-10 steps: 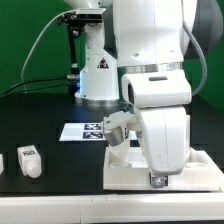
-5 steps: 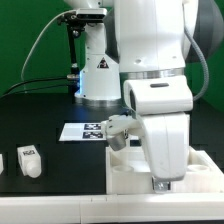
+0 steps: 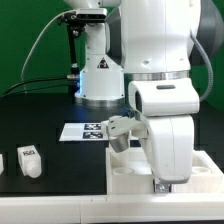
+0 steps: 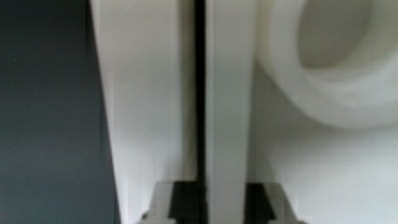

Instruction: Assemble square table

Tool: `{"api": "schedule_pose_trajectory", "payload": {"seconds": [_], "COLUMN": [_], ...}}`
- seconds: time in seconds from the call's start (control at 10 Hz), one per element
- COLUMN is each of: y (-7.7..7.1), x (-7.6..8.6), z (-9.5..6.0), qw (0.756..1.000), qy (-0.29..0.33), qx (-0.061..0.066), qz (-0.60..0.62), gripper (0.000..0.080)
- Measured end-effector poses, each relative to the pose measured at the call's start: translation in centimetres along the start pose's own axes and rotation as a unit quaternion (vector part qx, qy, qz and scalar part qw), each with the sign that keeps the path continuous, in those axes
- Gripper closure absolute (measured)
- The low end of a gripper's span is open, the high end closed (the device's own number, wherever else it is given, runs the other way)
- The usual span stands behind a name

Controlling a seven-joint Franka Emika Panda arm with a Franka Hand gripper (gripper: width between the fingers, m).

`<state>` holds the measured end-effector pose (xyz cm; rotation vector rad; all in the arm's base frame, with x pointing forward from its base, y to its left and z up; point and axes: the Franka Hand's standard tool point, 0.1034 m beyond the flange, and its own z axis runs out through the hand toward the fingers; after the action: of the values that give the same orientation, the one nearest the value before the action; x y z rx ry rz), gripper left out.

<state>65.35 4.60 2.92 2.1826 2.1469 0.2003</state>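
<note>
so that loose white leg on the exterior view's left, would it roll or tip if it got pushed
The leg looks short and chunky, so a push would probably slide it rather than tip it. It appears to be rigid plastic, so likely stiff and fairly light in a grip. Its smooth white sides may be a bit slippery on the black work surface.
</note>
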Motion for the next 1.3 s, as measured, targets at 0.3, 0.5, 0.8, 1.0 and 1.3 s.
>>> {"api": "schedule_pose_trajectory", "payload": {"seconds": [0.3,0.5,0.8,1.0,1.3], "y": [0.7,0.9,0.5,0.5,-4.2], "x": [0.2,-0.3,-0.4,-0.6,-1.9], "z": [-1.7,-4.5,-4.5,-4.6,-9.6], "qw": [0.999,0.996,0.979,0.961,0.918], "qy": [-0.001,-0.003,-0.001,0.001,-0.027], "qx": [-0.009,-0.023,-0.021,-0.02,0.024], "qz": [0.032,0.086,0.204,0.275,0.396], "gripper": [0.0378,0.0248,0.0155,0.0151,0.0151]}}
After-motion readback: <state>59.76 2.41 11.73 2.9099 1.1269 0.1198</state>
